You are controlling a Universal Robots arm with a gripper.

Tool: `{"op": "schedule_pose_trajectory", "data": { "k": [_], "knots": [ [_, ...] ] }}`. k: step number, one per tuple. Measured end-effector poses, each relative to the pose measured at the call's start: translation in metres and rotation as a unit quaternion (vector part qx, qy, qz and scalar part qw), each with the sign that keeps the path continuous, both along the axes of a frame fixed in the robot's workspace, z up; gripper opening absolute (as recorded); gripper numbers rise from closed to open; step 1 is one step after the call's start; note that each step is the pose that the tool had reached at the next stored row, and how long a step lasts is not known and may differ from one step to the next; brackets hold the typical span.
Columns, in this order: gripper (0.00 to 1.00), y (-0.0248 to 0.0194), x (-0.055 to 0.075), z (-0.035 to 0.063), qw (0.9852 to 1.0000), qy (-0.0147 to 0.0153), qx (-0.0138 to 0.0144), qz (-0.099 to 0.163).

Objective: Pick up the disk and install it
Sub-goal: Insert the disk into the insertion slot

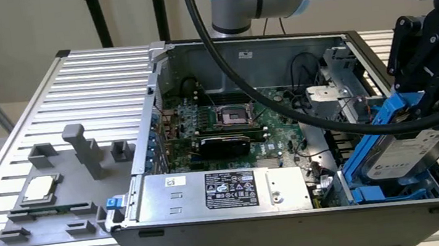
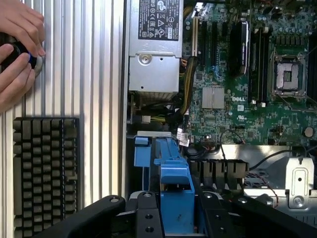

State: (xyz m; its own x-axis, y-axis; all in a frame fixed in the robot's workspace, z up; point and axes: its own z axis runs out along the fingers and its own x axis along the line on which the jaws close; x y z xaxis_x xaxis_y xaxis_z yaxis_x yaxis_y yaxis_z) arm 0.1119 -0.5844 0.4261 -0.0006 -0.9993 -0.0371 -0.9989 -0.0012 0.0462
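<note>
The disk (image 1: pixel 405 154), a flat silver-grey metal drive with a white label in a bright blue plastic frame, leans tilted over the blue bay at the open grey computer case's (image 1: pixel 298 229) end on the exterior view's right. Its upper end is hidden by the black gripper (image 1: pixel 423 109), which is clamped on it. A thick black cable (image 1: pixel 283 100) crosses the green motherboard (image 1: pixel 227 116).

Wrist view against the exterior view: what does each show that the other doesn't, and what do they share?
Wrist view adds a person's hands and a black keyboard on the table. Exterior view adds the grey fixture holding a small chip. Both share the open computer case, its power supply, and the blue-framed disk gripped by the hand.
</note>
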Motion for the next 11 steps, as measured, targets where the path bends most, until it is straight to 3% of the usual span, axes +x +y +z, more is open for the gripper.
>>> {"op": "schedule_pose_trajectory", "data": {
  "k": [11],
  "knots": [
    [0.33,0.0022,0.001,-0.0192,1.0000,0.0009,-0.0001,0.000]
  ]
}}
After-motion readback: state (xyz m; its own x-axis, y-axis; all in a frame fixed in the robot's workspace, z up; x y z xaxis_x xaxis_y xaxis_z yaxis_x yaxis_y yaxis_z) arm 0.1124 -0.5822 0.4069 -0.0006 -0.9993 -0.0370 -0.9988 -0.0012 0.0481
